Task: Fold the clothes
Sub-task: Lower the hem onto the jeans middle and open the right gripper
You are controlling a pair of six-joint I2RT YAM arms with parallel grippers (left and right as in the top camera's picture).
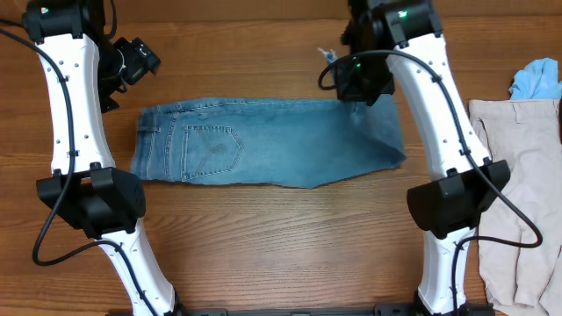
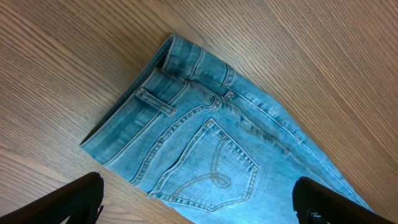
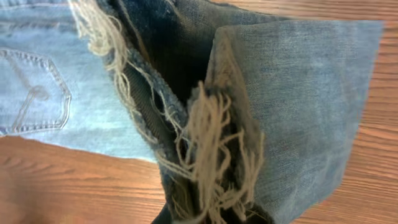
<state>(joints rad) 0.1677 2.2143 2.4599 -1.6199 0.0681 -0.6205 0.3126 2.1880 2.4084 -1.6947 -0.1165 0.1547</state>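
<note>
The left gripper hung open above the wood-grain table near the waistband of faded denim jeans lying flat; the right gripper pinched their frayed hem, with cream trousers rumpled far right.

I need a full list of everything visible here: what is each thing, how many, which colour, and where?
jeans: one, faded light blue, across the table's middle, waistband at left, frayed hem at right
cream trousers: one, cream, table's right edge, partly out of frame
cloth: one, light blue, behind the cream trousers, kind unclear
table: one, brown wood, under everything
left arm, right arm: two, white with black joints, at the sides
left gripper: one, black, open above the waistband
right gripper: one, black, shut on the jeans' hem
</note>
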